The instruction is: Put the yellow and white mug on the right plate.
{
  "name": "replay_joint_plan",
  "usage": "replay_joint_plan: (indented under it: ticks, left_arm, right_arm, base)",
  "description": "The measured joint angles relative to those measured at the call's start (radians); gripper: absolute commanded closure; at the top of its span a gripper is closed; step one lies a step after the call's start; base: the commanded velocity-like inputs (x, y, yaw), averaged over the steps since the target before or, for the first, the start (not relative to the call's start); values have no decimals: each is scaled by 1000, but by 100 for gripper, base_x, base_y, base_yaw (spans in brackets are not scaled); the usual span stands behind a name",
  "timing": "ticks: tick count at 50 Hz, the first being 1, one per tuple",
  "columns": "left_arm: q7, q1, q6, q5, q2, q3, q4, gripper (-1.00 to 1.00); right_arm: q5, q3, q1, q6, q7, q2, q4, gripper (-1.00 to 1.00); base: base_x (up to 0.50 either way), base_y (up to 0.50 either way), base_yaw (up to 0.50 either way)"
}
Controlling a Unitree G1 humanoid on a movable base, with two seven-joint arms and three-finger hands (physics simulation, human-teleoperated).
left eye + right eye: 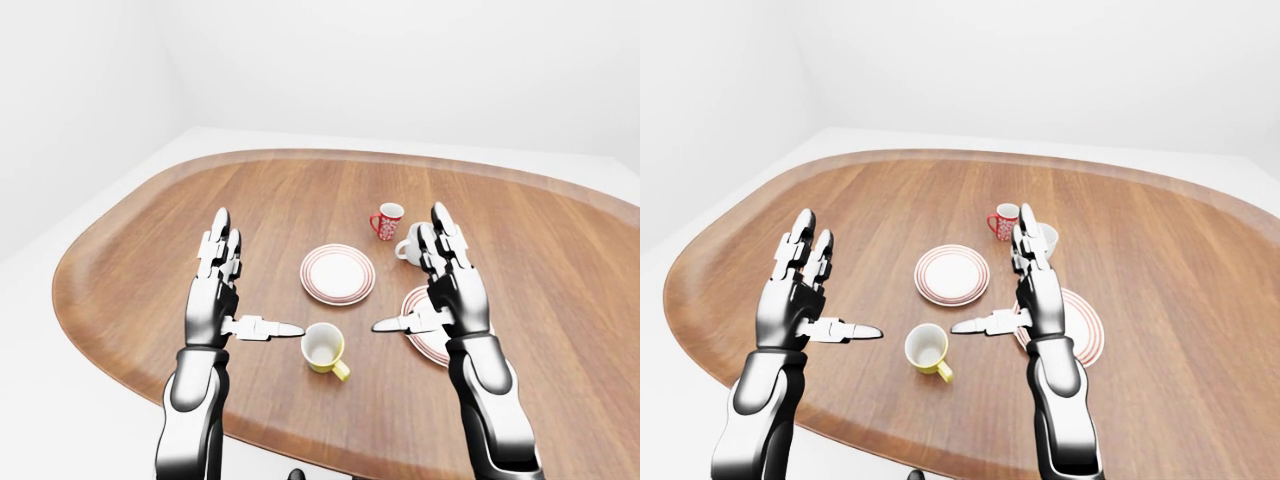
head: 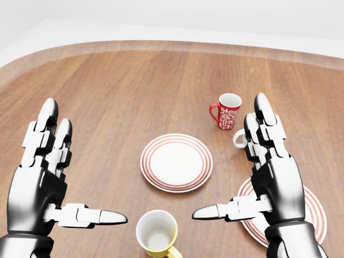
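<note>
No legible txt/labels anywhere; red mug has white pattern only.
</note>
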Motion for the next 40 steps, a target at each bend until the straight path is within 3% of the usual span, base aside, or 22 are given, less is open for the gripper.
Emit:
replay_joint_plan:
  ticks: [14,40]
  left_arm:
    - [-1,-4,0,0,2,5,1,-100]
    - [-7,-49,0,-31,22,69,-15,-100]
  right_arm:
    - [-24,-15,-62,0,10,-17,5,-100]
    - [-212,-36,-390,0,82,-99,209,-100]
  base:
    - [0,0,0]
    - [0,0,0]
